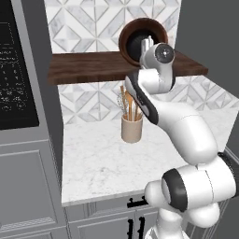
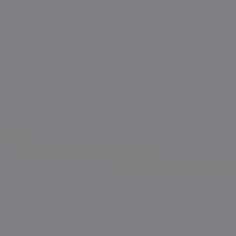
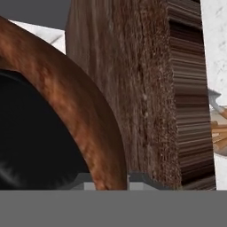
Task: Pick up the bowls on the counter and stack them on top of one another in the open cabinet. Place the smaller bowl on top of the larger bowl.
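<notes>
Holding: our tool (image 3: 106, 179) grips the large reddish-brown wooden bowl (image 1: 140, 35) by its rim.
Position: bowl tipped sideways above the dark brown wood-grain shelf (image 1: 88, 67).
Reason: we judge, for setting down first.

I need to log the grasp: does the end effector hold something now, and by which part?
It appears to hold the larger bowl by its rim: in the hand view the rim passes between the end effector fingertips.

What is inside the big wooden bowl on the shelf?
The wooden bowl is tipped with its opening facing the camera, above the shelf. Its inside looks dark and glossy. The arm covers its right part, so a black bowl inside cannot be confirmed.
</notes>
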